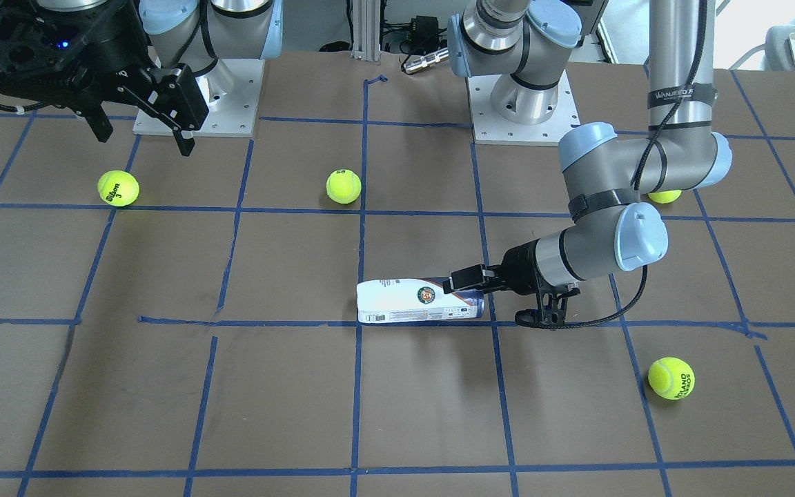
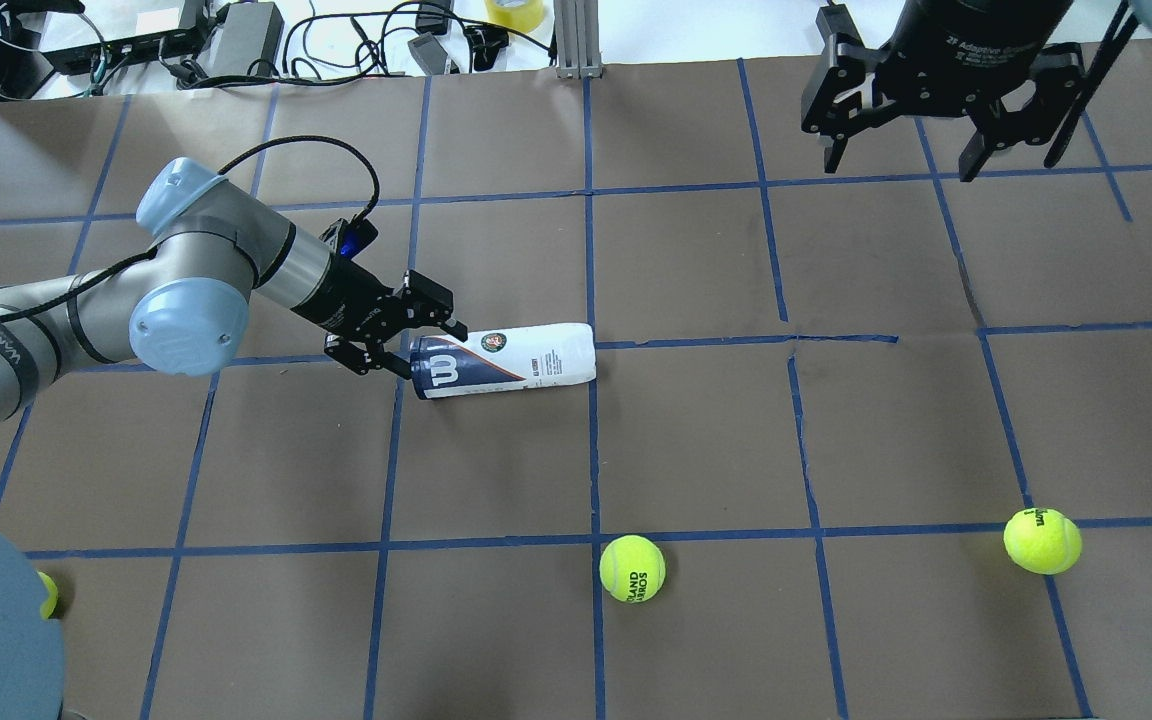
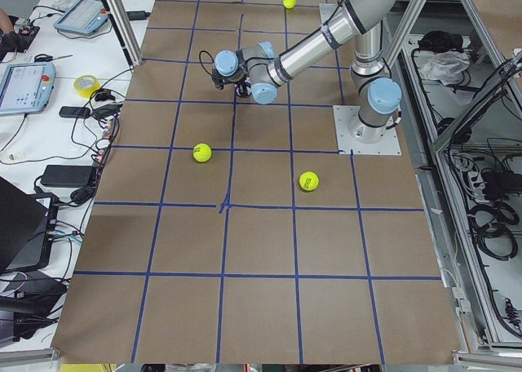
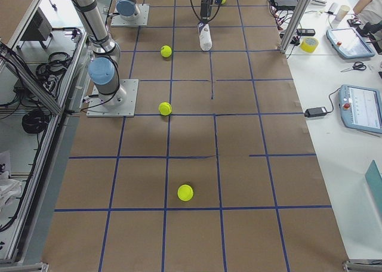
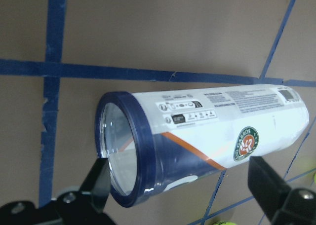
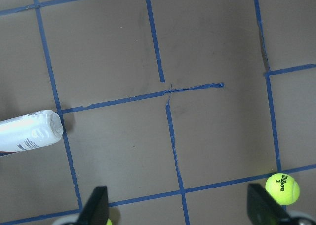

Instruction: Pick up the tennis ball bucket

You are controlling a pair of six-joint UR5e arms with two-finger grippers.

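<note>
- Can lies sideways on table, left tool open astride its navy end.
- Gripped so near that end, it may tilt or slip out.
- Right tool open, well apart.

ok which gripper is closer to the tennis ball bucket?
Left. The left gripper straddles the navy end of the tennis ball bucket, with an open finger on either side. The right gripper hangs open far off across the table.
</note>
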